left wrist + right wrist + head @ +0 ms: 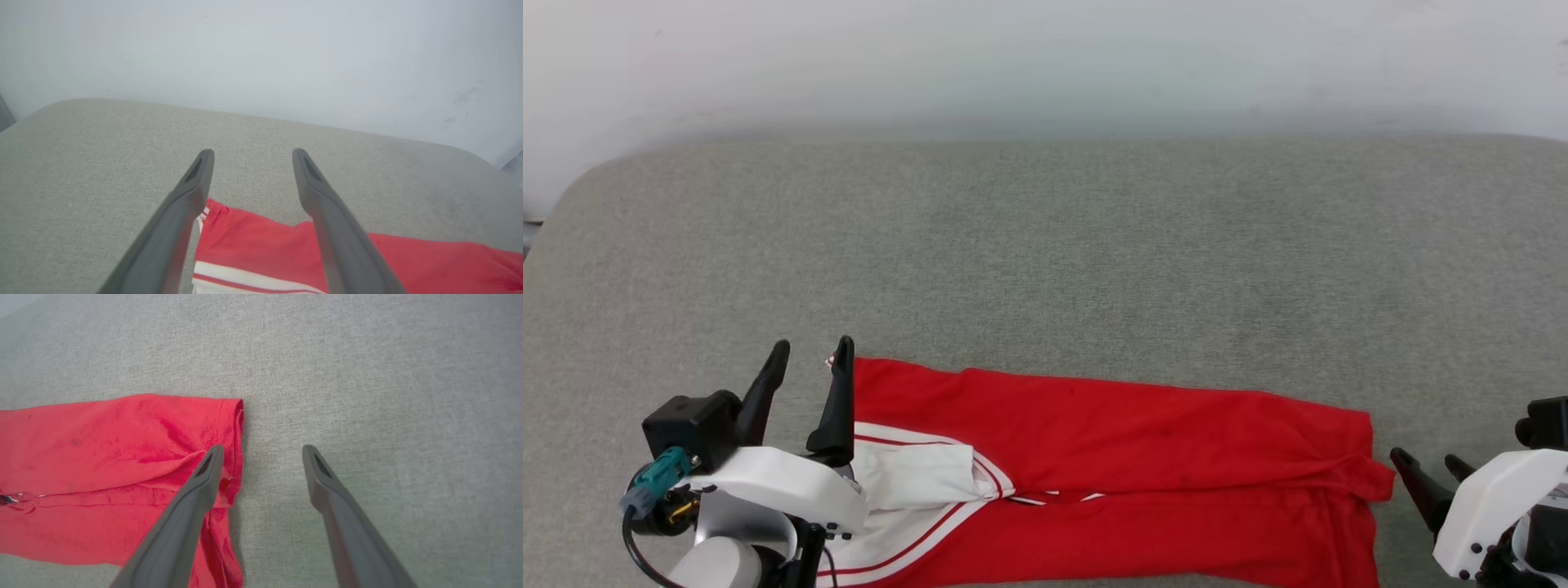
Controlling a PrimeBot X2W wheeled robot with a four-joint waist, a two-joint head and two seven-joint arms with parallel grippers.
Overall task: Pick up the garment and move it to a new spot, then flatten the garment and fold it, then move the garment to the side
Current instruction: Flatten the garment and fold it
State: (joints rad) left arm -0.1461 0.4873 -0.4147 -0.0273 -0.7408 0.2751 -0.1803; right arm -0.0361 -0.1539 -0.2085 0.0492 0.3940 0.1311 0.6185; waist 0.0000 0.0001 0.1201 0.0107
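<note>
The shirt (1111, 457) lay on the grey cushion (1045, 245) close to the robot's edge. It was already doubled into a long red band, and its long axis ran straight across the robot's front from left to right. A white sleeve (915, 474) with red striped trim was tucked on top at the left end. The right end was plain red and slightly bunched along its edge.

The left gripper (813, 351) stood at the far left corner of the band with its fingers spread wide and nothing between them. In its wrist view one finger crossed the red cloth and the other lay over bare cushion, so the corner sat within the gap. Neither finger touched the fabric.

The right gripper (1425, 457) was just beside the right end, equally wide open and empty. Its wrist view showed one finger over the bunched right edge and the other over cushion.

Each arm was therefore nearer its own end of the band, and neither was nearer the middle. Judging by this layout, a further fold would likely bring one short end across to the other along that left-to-right axis. A move to the side would probably need both ends gripped together so the band did not sag open.
</note>
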